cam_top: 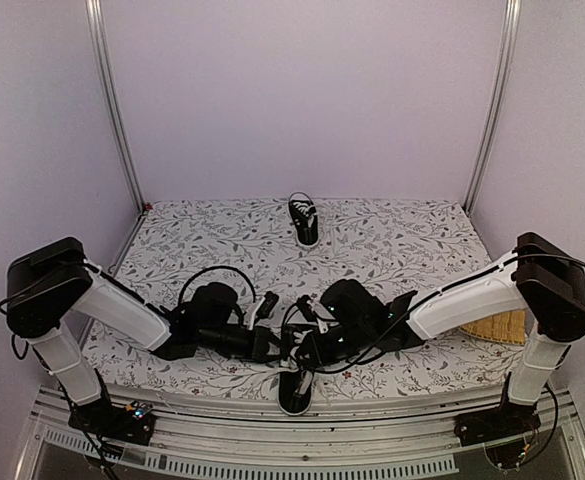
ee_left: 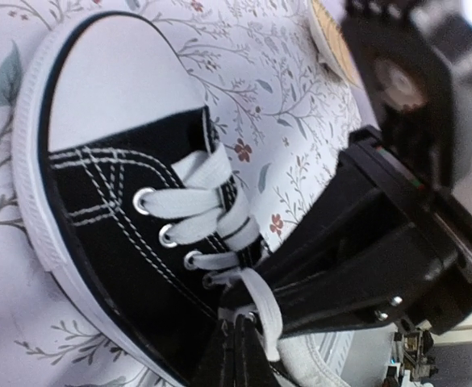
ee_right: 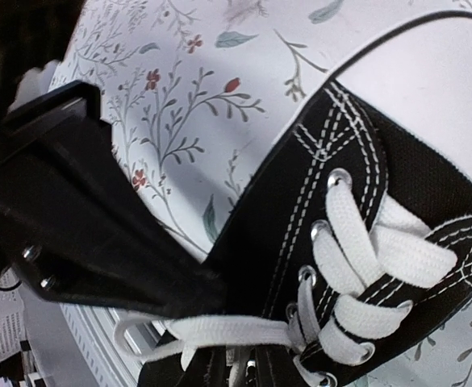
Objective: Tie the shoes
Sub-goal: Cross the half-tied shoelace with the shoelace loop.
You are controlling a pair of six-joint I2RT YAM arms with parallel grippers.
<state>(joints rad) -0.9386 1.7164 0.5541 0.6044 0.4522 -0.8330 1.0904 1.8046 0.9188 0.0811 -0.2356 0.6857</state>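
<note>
Two small black shoes with white laces sit on the flower-patterned surface (cam_top: 392,240). Seen from above, the far shoe (cam_top: 304,221) stands alone at 12 o'clock, well apart from both arms. The near shoe (cam_top: 295,392) lies at 6 o'clock, right at the near edge, between the two arm bases. A woven basket (cam_top: 499,326) sits at about 4 o'clock, partly hidden behind the right arm.

Both arms reach inward and meet over the near shoe, their tips just beside each other.

The left pincer (ee_left: 236,343) has its jaws together. In its own view a loose lace (ee_left: 261,310) comes off the lowest eyelets and runs down beside the tips. Whether that strand is actually pinched cannot be made out. The white toe cap (ee_left: 114,89) lies at 11 o'clock in that view, and the laced rows cross the tongue below it.

The right pincer (ee_right: 236,369) shows only as a dark sliver at 6 o'clock of its own view, so I cannot tell whether its jaws are apart or together. There, a lace strand stretches flat toward 9 o'clock, passing under the tip of the other arm.
</note>
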